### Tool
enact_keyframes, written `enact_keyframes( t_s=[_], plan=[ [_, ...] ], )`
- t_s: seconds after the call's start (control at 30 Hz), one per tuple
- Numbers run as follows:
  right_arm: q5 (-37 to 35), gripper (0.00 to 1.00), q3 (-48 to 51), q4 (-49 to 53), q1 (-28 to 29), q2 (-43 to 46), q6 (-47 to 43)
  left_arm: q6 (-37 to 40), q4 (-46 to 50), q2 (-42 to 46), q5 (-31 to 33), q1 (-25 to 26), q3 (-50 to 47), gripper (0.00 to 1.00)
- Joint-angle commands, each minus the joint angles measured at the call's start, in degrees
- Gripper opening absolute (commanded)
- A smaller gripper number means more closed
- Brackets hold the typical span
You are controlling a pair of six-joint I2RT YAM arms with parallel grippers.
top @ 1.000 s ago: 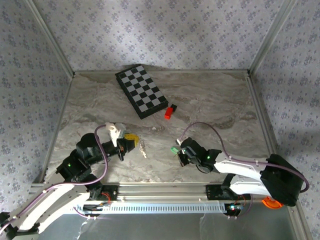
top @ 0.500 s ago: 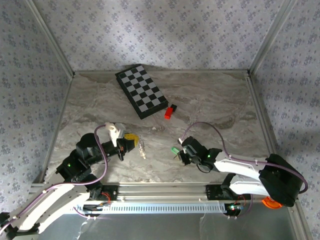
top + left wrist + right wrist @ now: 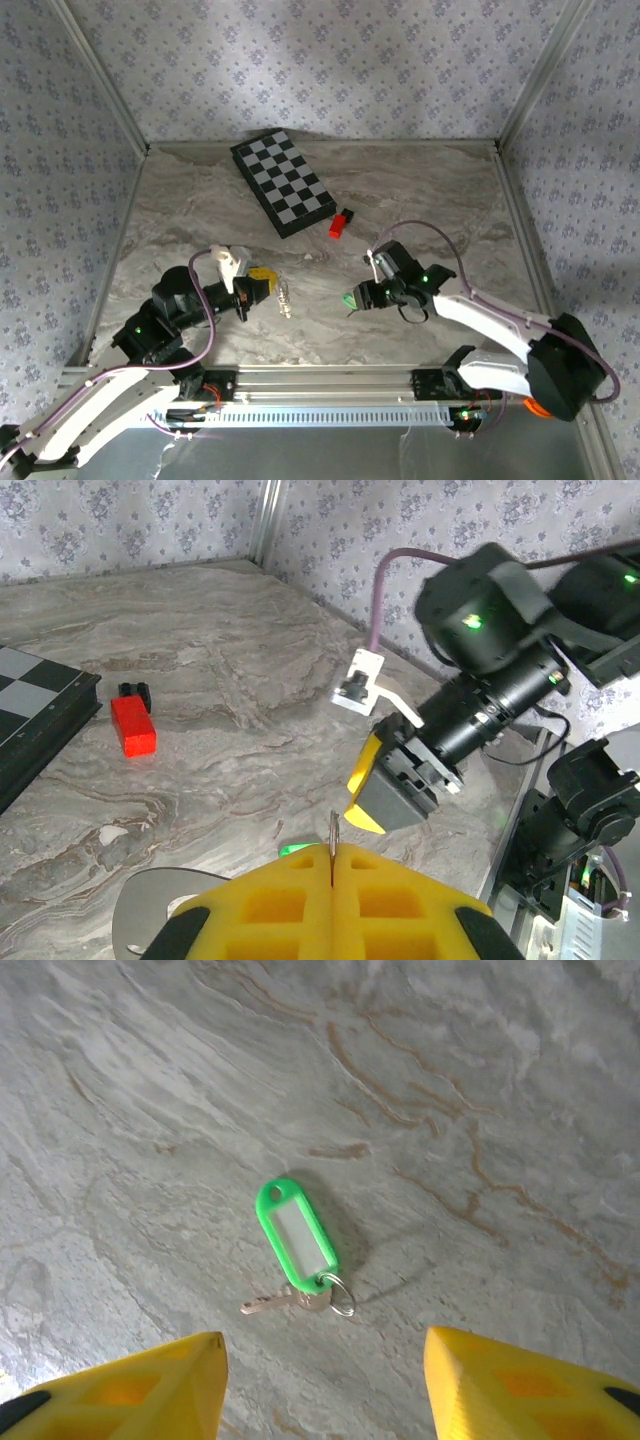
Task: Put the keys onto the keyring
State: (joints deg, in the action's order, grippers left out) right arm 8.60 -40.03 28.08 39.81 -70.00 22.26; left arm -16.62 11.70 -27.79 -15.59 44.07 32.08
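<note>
The key [image 3: 295, 1235], a small metal key on a bright green plastic tag with a little split ring, lies flat on the marble table [image 3: 480, 1090]. My right gripper [image 3: 325, 1390] hovers just above it, open, one yellow finger on each side and nothing between them. From above the key [image 3: 349, 299] shows as a green speck at the right gripper [image 3: 361, 296]. The keyring [image 3: 286, 298], a thin silvery loop, hangs from my left gripper [image 3: 266, 285]. In the left wrist view the left gripper [image 3: 331, 855] is shut on the keyring [image 3: 331, 832], seen edge-on.
A checkerboard [image 3: 283, 182] lies at the back of the table, with a red-and-black block [image 3: 340, 223] beside its near corner. The block [image 3: 132, 726] and the board's edge [image 3: 40, 715] also sit left in the left wrist view. Patterned walls enclose the table.
My right gripper has opened and let go of the green key, which now lies on the table. The right arm has lifted and swung back. The left arm has held still.
</note>
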Motion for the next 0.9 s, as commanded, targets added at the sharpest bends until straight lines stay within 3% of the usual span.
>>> enact_keyframes(
  t_s=[0.0,0.33,0.87],
  plan=[
    [5.26,0.58,-5.71,11.77,-1.21,-6.31,-5.56,-0.51,-3.62,0.71,-1.67,-0.39,0.30,0.00],
    [8.20,0.66,-12.59,14.22,-5.22,-17.43,-12.32,-0.86,-3.74,1.32,-2.86,-0.31,0.19,0.00],
    [13.70,0.48,-12.01,8.83,-4.74,-23.04,-12.94,-0.78,-4.76,0.28,-3.31,-0.34,-0.11,0.00]
  ],
)
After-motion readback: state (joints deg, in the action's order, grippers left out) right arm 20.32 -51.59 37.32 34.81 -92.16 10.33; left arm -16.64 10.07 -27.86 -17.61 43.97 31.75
